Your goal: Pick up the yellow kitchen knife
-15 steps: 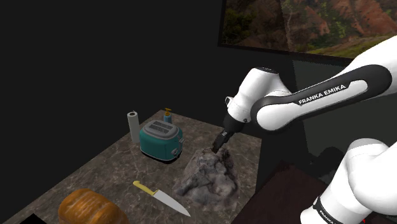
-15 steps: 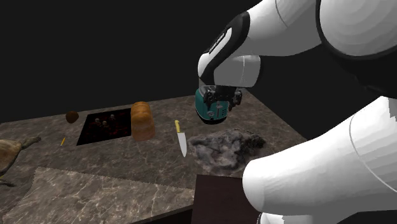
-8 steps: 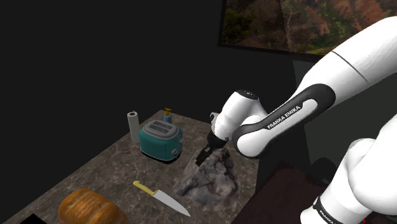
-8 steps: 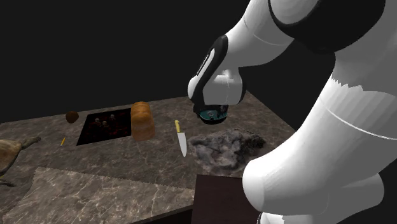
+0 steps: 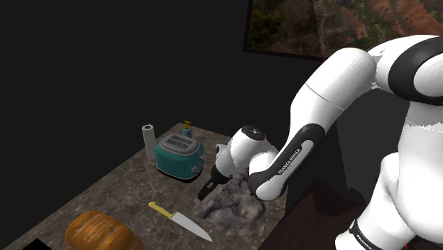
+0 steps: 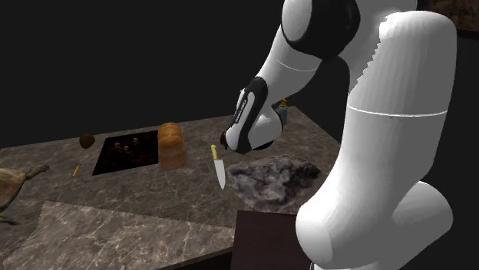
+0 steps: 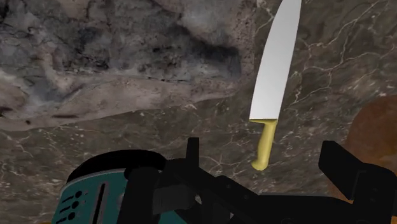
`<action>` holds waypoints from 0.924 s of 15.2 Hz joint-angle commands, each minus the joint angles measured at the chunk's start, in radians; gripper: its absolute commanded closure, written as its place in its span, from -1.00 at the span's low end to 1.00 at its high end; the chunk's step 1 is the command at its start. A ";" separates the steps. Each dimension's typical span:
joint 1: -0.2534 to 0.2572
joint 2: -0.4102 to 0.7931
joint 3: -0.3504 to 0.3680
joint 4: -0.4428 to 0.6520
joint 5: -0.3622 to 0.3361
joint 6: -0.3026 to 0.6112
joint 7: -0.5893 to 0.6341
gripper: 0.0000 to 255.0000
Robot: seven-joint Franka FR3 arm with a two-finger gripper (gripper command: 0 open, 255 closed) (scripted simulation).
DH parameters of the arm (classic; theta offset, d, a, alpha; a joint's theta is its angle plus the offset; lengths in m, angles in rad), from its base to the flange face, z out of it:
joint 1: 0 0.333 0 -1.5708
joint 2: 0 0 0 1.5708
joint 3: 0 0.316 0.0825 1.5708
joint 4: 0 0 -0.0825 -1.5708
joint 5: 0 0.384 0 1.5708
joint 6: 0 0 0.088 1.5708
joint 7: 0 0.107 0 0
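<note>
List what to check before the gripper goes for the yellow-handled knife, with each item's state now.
1. Gripper open: ok, fingers apart in the wrist view.
2. Knife free on the counter: ok, apart from grey heap and bread loaf.
3. Yellow handle lined up between the fingers: ok.
4. Gripper down at the handle: not ok, it hangs above the counter.
5. Arm clear of the toaster: cannot tell.

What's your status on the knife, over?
Gripper open, nothing held, hovering over the counter. Yellow-handled knife flat on counter, handle toward gripper. Grey rumpled heap alongside the blade; handle free.
</note>
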 commanded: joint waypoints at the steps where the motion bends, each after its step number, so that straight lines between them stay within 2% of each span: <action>1: 0.099 0.091 -0.090 0.068 -0.037 0.045 0.044 -1.00; 4: 0.190 0.216 -0.160 0.164 -0.029 0.102 0.062 -1.00; 7: 0.247 0.338 -0.195 0.272 -0.010 0.142 0.070 -1.00; 12: 0.302 0.525 -0.222 0.466 0.018 0.175 0.079 -1.00; 14: 0.305 0.552 -0.225 0.480 0.021 0.188 0.081 -1.00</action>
